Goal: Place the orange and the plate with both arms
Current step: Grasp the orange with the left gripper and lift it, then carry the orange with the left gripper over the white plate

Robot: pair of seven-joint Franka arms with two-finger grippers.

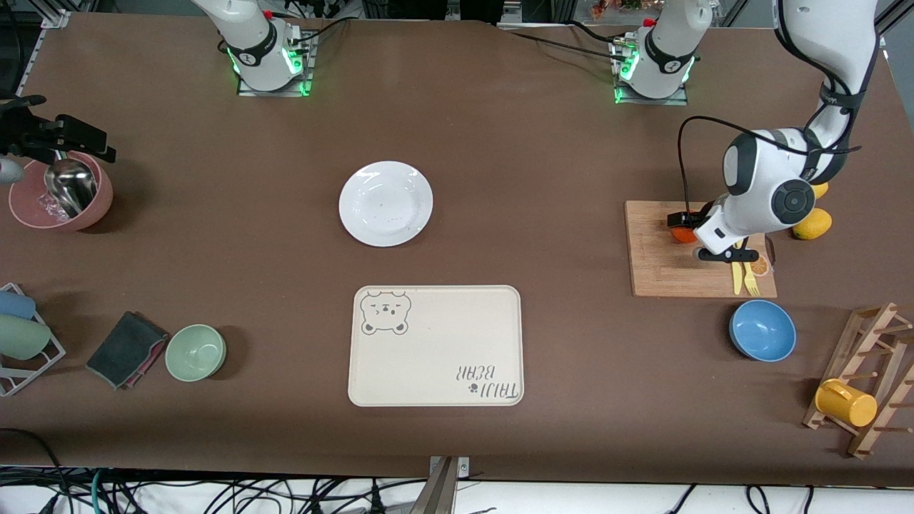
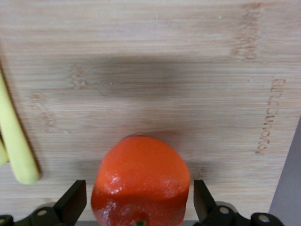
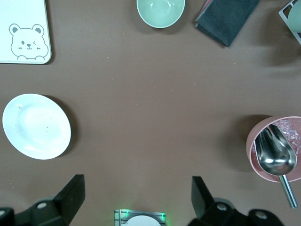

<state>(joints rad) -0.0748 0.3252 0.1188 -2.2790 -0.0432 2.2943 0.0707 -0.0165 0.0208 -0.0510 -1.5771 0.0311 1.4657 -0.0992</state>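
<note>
The orange (image 1: pixel 683 234) sits on a wooden cutting board (image 1: pixel 664 275) toward the left arm's end of the table. My left gripper (image 1: pixel 695 238) is down over it, open, with one finger on each side and a small gap at both. The left wrist view shows the orange (image 2: pixel 141 179) between the fingertips (image 2: pixel 73 200). The white plate (image 1: pixel 385 203) lies bare near the table's middle; it also shows in the right wrist view (image 3: pixel 36 125). My right gripper (image 3: pixel 136 190) hangs high over the table between the plate and a pink bowl, open and empty.
Yellow plastic cutlery (image 1: pixel 742 277) lies on the board, with lemons (image 1: pixel 812 225) beside it. A blue bowl (image 1: pixel 762 330) and a cream bear tray (image 1: pixel 435 346) lie nearer the front camera. A green bowl (image 1: pixel 196 352), dark cloth (image 1: pixel 125 350) and pink bowl with scoop (image 1: pixel 61 193) are at the right arm's end.
</note>
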